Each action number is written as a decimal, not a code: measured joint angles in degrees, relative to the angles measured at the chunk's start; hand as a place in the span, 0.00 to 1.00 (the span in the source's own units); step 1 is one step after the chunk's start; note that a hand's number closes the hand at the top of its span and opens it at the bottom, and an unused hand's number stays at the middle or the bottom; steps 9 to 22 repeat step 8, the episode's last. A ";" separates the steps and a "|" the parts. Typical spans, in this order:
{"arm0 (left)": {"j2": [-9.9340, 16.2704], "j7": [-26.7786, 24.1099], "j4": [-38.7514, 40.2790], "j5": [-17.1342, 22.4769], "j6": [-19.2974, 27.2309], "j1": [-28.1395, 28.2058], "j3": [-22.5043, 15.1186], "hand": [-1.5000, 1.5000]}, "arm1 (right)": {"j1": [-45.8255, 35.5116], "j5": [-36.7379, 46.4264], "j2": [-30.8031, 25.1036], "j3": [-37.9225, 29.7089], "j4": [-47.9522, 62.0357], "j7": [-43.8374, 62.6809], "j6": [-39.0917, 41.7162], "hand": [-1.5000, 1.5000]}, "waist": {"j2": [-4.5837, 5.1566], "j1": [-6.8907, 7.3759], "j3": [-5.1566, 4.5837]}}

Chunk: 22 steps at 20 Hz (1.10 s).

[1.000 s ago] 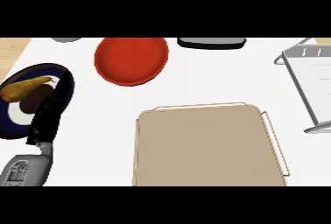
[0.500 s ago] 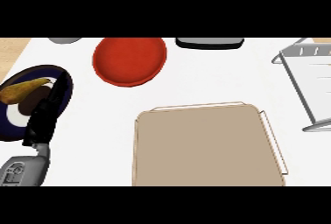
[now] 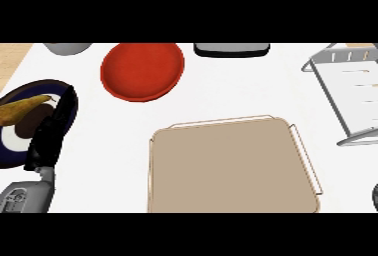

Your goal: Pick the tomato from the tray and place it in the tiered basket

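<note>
Oddly, the head view shows no tomato at all — the tan tray lies bare in the middle of the white bench, and what shows of the wire tiered basket at the right edge holds nothing red. So where the tomato is, the picture does not tell; it may be outside the view.

The left hand hangs at the left edge with straight, relaxed fingers, holding nothing, over a dark blue plate that carries a yellowish pear-like fruit. The right hand is not clearly in view.

Against the earlier frames little differs — the red plate and tray sit slightly further left, as if the view turned, and the left hand has barely shifted.
</note>
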 measured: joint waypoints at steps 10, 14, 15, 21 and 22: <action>-0.23 -0.27 -0.59 -0.49 0.75 1.64 0.40 0.50 | 4.68 3.02 15.76 1.30 -24.94 -0.68 3.58 0.00 | -0.68 -1.19 -0.03; -0.23 -0.27 -0.59 -0.49 0.75 1.64 0.40 0.50 | 4.68 3.02 15.76 1.30 -24.94 -0.68 3.58 0.00 | -0.68 -1.19 -0.03; -0.23 -0.27 -0.59 -0.49 0.75 1.64 0.40 0.50 | 4.68 3.02 15.76 1.30 -24.94 -0.68 3.58 0.00 | -0.68 -1.19 -0.03; -0.23 -0.27 -0.59 -0.49 0.75 1.64 0.40 0.50 | 4.68 3.02 15.76 1.30 -24.94 -0.68 3.58 0.00 | -0.68 -1.19 -0.03; -0.23 -0.27 -0.59 -0.49 0.75 1.64 0.40 0.50 | 4.68 3.02 15.76 1.30 -24.94 -0.68 3.58 0.00 | -0.68 -1.19 -0.03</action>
